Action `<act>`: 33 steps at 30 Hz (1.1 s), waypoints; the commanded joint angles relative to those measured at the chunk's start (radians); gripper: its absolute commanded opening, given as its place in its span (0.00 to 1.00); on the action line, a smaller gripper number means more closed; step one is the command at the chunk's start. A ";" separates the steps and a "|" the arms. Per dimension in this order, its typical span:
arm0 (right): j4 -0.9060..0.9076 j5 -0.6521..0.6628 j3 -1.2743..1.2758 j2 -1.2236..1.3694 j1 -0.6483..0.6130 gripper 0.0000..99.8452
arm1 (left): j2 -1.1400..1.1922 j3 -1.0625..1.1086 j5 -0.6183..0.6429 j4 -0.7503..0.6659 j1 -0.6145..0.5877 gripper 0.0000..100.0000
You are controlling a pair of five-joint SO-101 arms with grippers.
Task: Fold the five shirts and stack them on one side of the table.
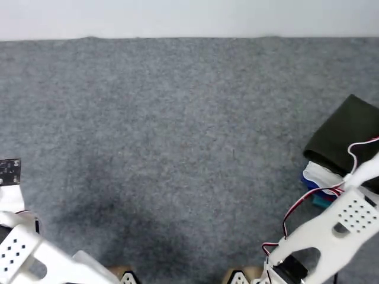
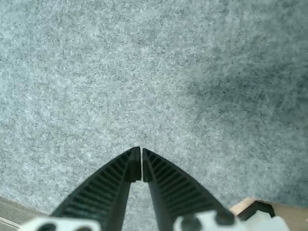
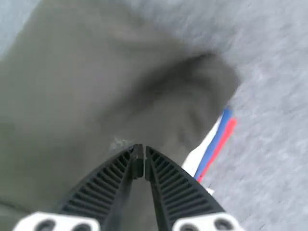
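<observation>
A stack of folded shirts [image 1: 340,151] lies at the table's right edge, a dark olive shirt [image 1: 349,133] on top with white and blue layers [image 1: 320,180] showing beneath it. In the right wrist view my right gripper [image 3: 140,161] is shut with nothing in it, hovering over the dark olive shirt [image 3: 96,91]; a striped white, blue and red shirt edge [image 3: 214,144] peeks out below. My left gripper [image 2: 141,163] is shut and empty above bare grey felt near the front left. The right arm [image 1: 334,228] stands at the front right beside the stack.
Grey felt [image 1: 177,130] covers the whole table, with open room across its middle and left. A white wall runs along the far edge. The left arm's body [image 1: 23,248] sits at the front left corner. A wooden table edge [image 2: 279,211] shows in the left wrist view.
</observation>
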 commanded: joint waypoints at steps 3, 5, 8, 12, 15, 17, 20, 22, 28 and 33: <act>0.027 0.037 0.141 -0.071 0.077 0.01 | -0.017 -0.008 -0.014 -0.011 0.008 0.02; 0.001 0.094 0.213 -0.073 0.102 0.01 | -0.017 -0.004 -0.014 -0.011 0.008 0.02; 0.001 0.143 0.235 -0.090 0.119 0.01 | -0.017 -0.004 -0.014 -0.011 0.008 0.02; 0.058 0.140 0.144 -0.171 0.107 0.01 | -0.018 -0.015 -0.012 -0.009 0.006 0.02; 0.058 0.140 0.152 -0.243 0.085 0.01 | -0.018 -0.051 -0.012 0.032 0.006 0.02; 0.058 0.140 0.184 -0.292 0.084 0.01 | -0.018 -0.099 -0.009 0.075 0.006 0.02; 0.061 0.138 0.256 -0.372 0.084 0.01 | -0.018 -0.166 -0.008 0.115 0.006 0.02; 0.061 0.132 0.336 -0.446 0.085 0.01 | -0.018 -0.214 -0.008 0.143 0.008 0.02; 0.058 -0.035 0.641 -0.719 0.027 0.01 | -0.018 -0.351 0.038 0.173 0.063 0.02; 0.058 -0.161 0.878 -0.938 -0.073 0.01 | -0.052 -0.403 0.374 0.173 0.230 0.02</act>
